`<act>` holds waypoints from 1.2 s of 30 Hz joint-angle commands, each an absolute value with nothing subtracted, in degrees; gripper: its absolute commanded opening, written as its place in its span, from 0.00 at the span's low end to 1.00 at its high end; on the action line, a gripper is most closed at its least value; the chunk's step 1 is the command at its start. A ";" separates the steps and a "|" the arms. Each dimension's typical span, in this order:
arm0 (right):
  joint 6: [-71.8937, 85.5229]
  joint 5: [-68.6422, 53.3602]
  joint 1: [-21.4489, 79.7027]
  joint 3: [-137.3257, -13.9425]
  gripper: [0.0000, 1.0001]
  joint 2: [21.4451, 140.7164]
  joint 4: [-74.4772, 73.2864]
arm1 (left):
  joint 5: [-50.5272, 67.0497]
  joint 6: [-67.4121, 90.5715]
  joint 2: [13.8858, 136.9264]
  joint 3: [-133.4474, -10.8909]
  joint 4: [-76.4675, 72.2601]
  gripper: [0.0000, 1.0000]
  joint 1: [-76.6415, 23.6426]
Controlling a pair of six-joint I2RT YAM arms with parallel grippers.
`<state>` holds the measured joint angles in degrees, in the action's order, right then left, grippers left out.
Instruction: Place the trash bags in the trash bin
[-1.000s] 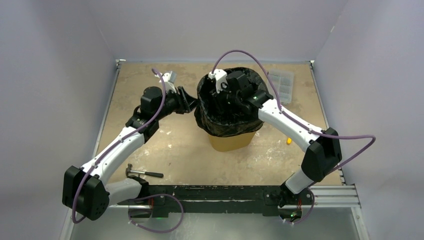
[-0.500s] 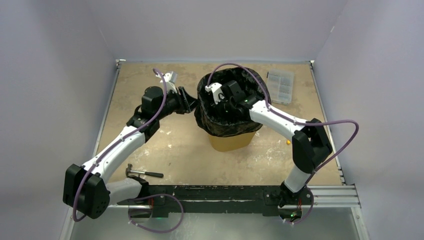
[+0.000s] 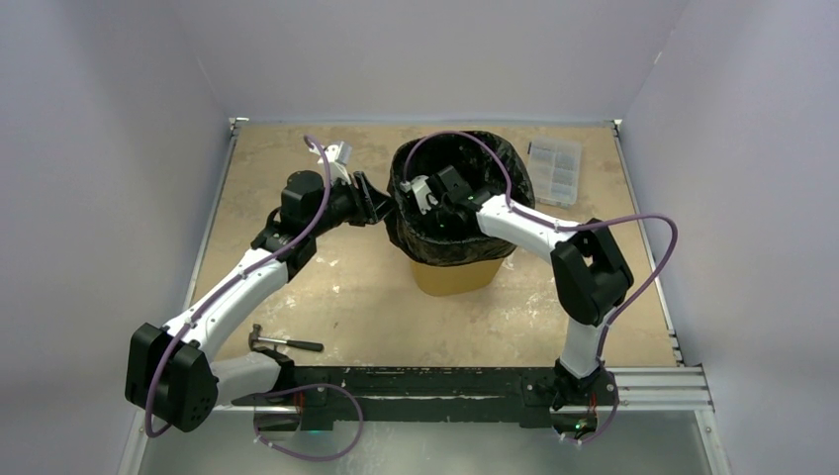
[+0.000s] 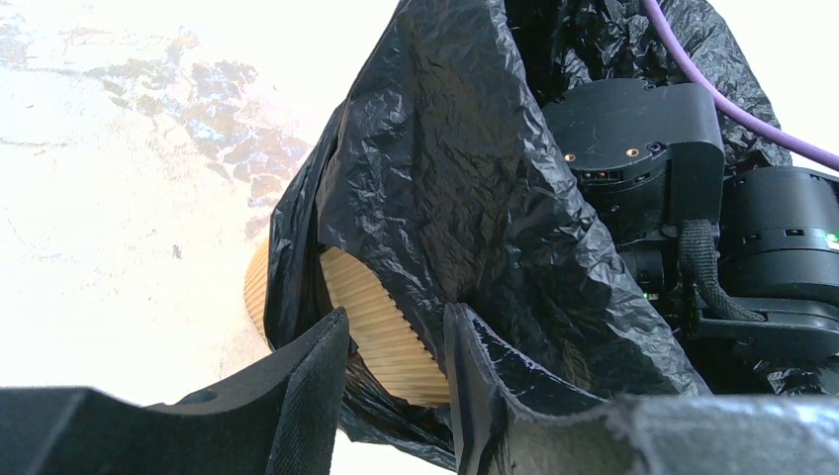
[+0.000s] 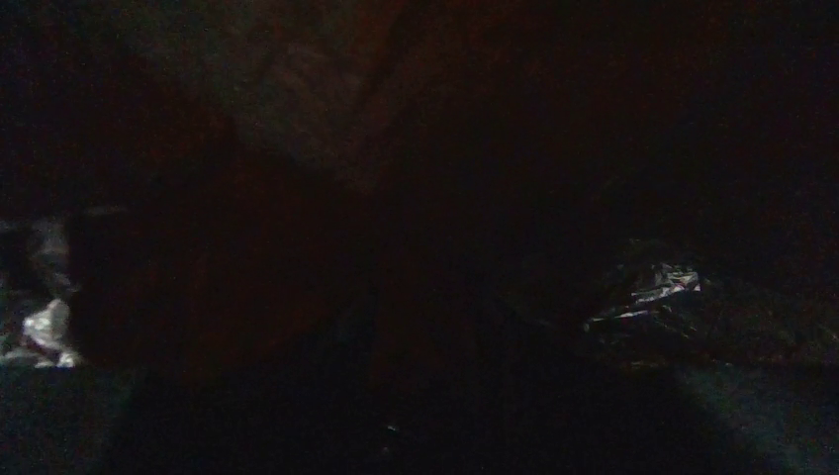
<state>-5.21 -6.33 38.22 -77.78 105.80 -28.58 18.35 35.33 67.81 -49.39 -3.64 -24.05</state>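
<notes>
Right arm (image 3: 524, 223) sank deeper into the bag (image 3: 450, 247), right jaws unreadable; left jaws apart by the bin (image 4: 381, 336).

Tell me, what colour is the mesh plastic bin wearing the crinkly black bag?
Orange-yellow. The mesh plastic bin shows best in the top external view.

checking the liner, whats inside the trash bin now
The black trash bag lines the trash bin, draped over its rim; the right gripper is down inside. Its fingers and the bin's bottom are hidden in darkness.
</notes>
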 commanded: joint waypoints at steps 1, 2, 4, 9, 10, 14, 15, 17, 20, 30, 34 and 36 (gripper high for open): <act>-5.00 -3.44 38.19 -79.07 0.46 105.54 -29.60 | 20.03 34.68 67.74 -51.25 -5.32 0.40 -24.17; -4.82 -3.78 38.22 -79.28 0.46 104.84 -29.62 | 20.04 34.67 67.91 -51.18 -5.38 0.40 -24.17; -4.27 -4.69 38.23 -80.06 0.47 102.83 -29.17 | 19.99 34.62 68.03 -51.24 -5.43 0.40 -24.16; -3.12 -4.87 38.16 -79.82 0.51 95.41 -25.84 | 17.74 33.46 67.32 -52.35 -2.79 0.40 -24.17; -3.15 -5.19 38.18 -79.54 0.52 94.30 -25.30 | 17.30 33.20 67.06 -52.44 -2.32 0.40 -24.17; -2.13 -5.54 38.16 -80.09 0.53 92.78 -26.14 | 15.37 32.58 65.80 -53.13 -0.34 0.41 -24.17; -1.97 -5.50 38.22 -80.74 0.53 93.16 -27.13 | 14.27 32.48 65.49 -53.55 0.89 0.41 -24.17; -1.77 -6.30 38.18 -82.11 0.53 93.14 -29.32 | 12.64 31.47 64.62 -54.52 3.34 0.41 -24.17; -1.45 -8.37 38.22 -82.71 0.53 91.44 -28.54 | 8.35 30.07 63.01 -56.20 5.40 0.45 -24.17; 3.41 -6.38 38.23 -75.88 0.56 70.97 -10.03 | 12.40 23.61 62.79 -66.46 4.67 0.50 -24.24; 7.61 13.69 38.01 -72.09 0.74 64.13 -6.13 | 13.82 18.73 67.90 -74.47 8.39 0.50 -29.02; 10.42 23.29 36.64 -71.12 0.83 62.20 -6.27 | 9.42 13.51 72.29 -80.54 12.86 0.50 -35.73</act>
<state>4.64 2.79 38.24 -73.93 64.51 -11.05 11.27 22.96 66.08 -70.65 8.05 -26.74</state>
